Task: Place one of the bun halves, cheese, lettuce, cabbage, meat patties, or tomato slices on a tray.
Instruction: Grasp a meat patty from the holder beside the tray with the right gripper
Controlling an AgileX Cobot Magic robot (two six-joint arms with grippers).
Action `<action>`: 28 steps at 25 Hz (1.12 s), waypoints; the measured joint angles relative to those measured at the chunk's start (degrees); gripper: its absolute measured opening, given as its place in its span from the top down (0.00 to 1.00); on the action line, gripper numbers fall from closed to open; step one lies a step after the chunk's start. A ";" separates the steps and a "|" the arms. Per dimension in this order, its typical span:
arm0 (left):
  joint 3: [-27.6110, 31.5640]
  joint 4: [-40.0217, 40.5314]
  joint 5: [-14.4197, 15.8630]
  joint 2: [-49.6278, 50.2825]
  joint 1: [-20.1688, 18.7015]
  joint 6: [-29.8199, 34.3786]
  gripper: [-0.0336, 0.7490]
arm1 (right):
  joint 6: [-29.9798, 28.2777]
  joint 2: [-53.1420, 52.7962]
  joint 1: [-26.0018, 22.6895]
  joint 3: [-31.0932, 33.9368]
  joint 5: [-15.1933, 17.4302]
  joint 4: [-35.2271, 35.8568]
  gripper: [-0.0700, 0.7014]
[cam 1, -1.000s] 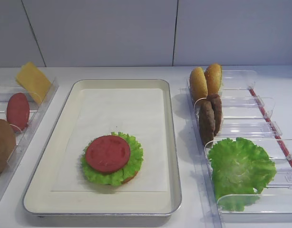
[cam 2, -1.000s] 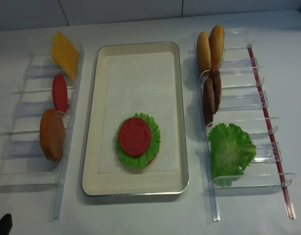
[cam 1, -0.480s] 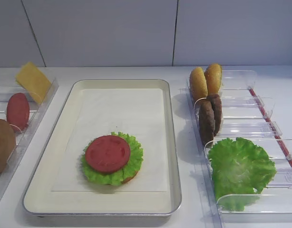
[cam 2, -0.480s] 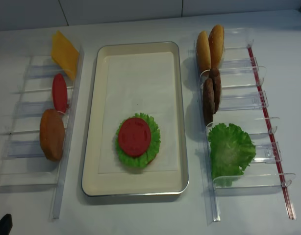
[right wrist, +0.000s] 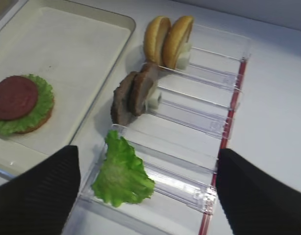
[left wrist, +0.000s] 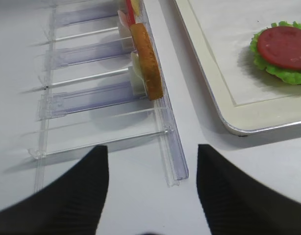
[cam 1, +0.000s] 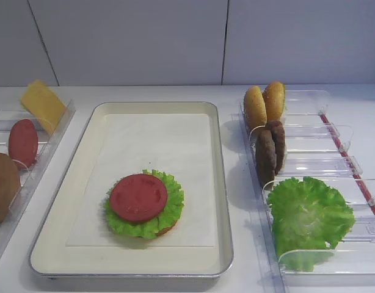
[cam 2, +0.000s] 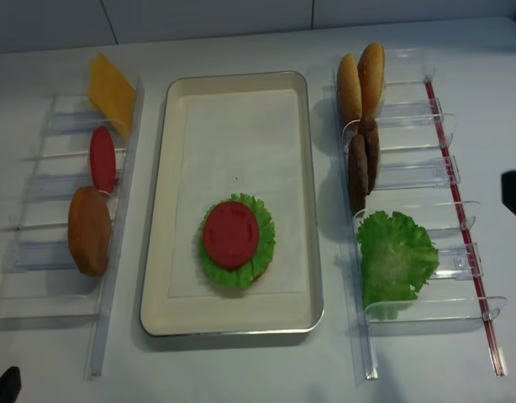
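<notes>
A dark shape is newly showing at the right edge of the realsense view; nothing else has moved. We're seeing the right gripper [right wrist: 145,196] with fingers [right wrist: 37,188] spread wide, grasping nothing, hanging over the lettuce [right wrist: 122,174] holder at lower centre. The left gripper [left wrist: 151,196] is likewise released, over bare counter [left wrist: 189,196]. On the tray [cam 1: 221,183], lower middle, a tomato slice [cam 1: 138,196] is sitting on lettuce.
</notes>
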 joint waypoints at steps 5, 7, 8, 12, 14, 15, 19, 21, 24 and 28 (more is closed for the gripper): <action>0.00 0.00 0.00 0.00 0.00 0.00 0.45 | -5.33 7.41 0.13 -1.47 -0.50 8.88 0.16; 0.00 0.00 0.00 0.00 0.00 0.00 0.45 | -6.70 10.83 0.13 -1.47 -0.74 11.14 0.16; 0.00 0.00 0.00 0.00 0.00 0.00 0.45 | -7.20 12.54 0.13 -1.47 -0.99 11.72 0.16; 0.00 0.00 0.00 0.00 0.00 0.00 0.45 | -8.79 18.39 3.90 -1.47 -3.46 11.20 0.16; 0.00 0.00 0.00 0.00 0.00 0.00 0.45 | -7.88 20.66 8.06 -1.47 -5.25 9.34 0.16; 0.00 0.00 0.00 0.00 0.00 0.00 0.45 | -6.20 21.84 10.39 -1.47 -6.48 7.71 0.16; 0.00 0.00 0.00 0.00 0.00 0.00 0.45 | 0.74 27.06 16.04 -1.78 -10.44 2.51 0.16; 0.00 0.00 0.00 0.00 0.00 0.00 0.45 | 3.56 30.05 16.60 -2.96 -11.18 2.13 0.16; 0.00 0.10 0.00 0.00 0.00 0.00 0.45 | 6.22 34.56 16.74 -5.59 -11.41 1.78 0.16; 0.00 0.10 0.00 0.00 0.00 0.00 0.45 | 10.48 39.46 16.74 -9.78 -11.41 1.78 0.19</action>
